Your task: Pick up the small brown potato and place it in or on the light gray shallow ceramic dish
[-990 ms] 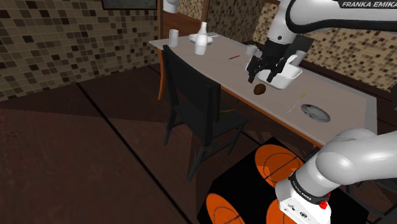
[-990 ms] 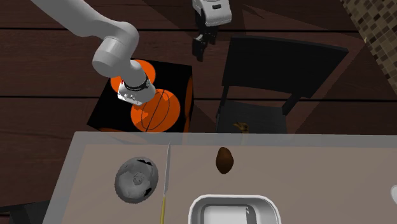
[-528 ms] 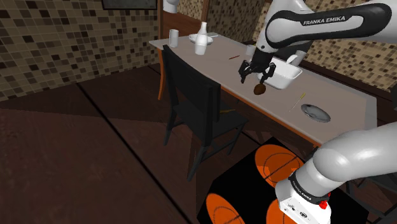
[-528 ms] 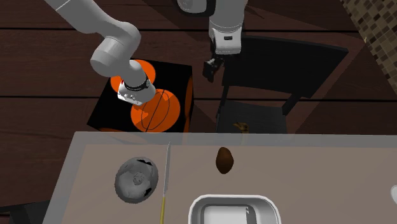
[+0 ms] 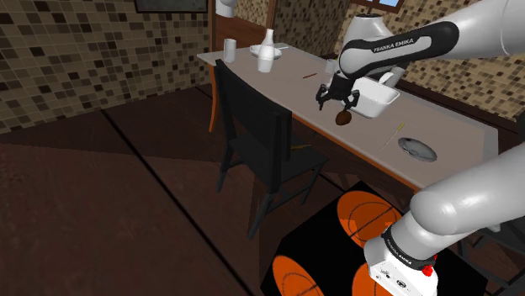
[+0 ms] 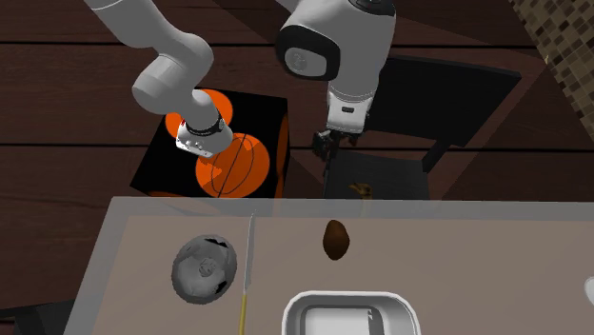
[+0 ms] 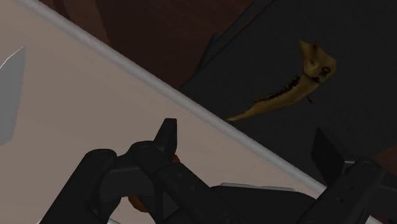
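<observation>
Claw (image 5: 338, 102) is hovering spread open, gripping nothing, just over the potato (image 5: 342, 118), which is sitting on the desk (image 5: 446, 126) near its edge. I'm worrying it's coming in off-centre, so a finger could be knocking the potato off onto the chair (image 6: 400, 176). Second exterior view is showing the round gray dish (image 6: 203, 269) well apart from it, while wrist view is showing the fingers (image 7: 167, 135) standing apart.
</observation>
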